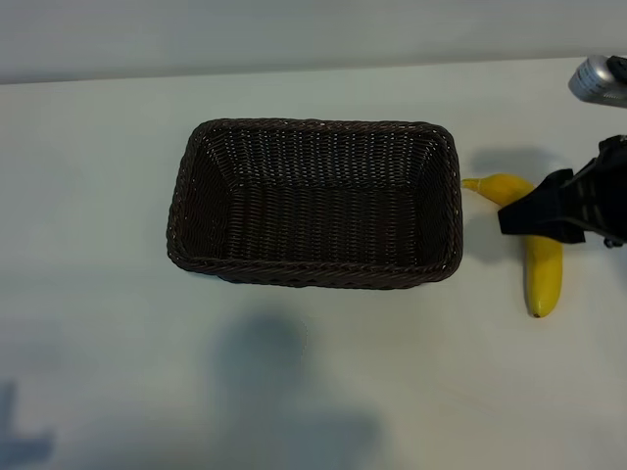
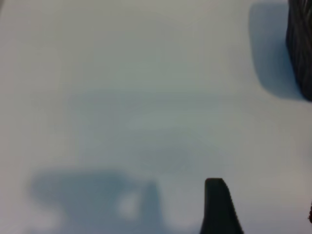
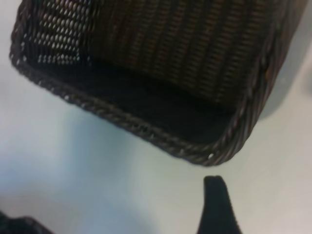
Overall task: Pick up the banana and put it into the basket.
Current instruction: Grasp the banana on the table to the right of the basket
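While hovering with the right pincer (image 1: pixel 529 211) partly open and empty over the middle of the banana (image 1: pixel 537 250), lying flat on the counter (image 1: pixel 98 147) just beside the right end of the empty basket (image 1: pixel 186 211), looks to be at the reaching step, with no grasp made and nothing lifted. Next, most likely: lower onto the banana, set the fingers across its curve, clench, lift clear of the rim, carry over the basket and let go. Elsewhere, over bare counter near the basket, nothing doing with the left pincer (image 2: pixel 263 209), likewise released and empty.
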Action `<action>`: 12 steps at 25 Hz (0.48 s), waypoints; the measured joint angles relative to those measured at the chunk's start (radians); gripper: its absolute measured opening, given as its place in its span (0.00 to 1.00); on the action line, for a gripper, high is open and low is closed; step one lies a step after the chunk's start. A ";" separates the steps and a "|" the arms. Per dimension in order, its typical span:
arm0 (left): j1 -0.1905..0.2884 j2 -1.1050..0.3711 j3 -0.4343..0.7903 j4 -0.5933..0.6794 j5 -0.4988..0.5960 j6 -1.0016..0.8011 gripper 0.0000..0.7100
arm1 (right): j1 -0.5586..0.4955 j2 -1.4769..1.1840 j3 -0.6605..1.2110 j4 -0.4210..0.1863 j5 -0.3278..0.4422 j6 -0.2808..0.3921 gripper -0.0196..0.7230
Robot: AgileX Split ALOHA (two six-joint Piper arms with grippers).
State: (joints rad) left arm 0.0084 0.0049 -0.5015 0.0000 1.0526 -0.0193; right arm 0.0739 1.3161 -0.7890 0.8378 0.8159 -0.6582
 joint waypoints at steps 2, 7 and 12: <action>0.000 -0.012 0.000 0.000 0.000 0.000 0.67 | 0.000 0.014 -0.022 -0.005 -0.005 0.004 0.66; 0.000 -0.013 0.001 0.000 -0.001 0.001 0.67 | 0.001 0.102 -0.120 -0.050 -0.007 0.058 0.66; 0.000 -0.013 0.001 0.000 -0.001 -0.001 0.67 | 0.041 0.192 -0.239 -0.205 0.024 0.191 0.71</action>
State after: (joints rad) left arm 0.0084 -0.0078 -0.5004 0.0000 1.0519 -0.0201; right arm 0.1152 1.5086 -1.0282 0.6332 0.8401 -0.4669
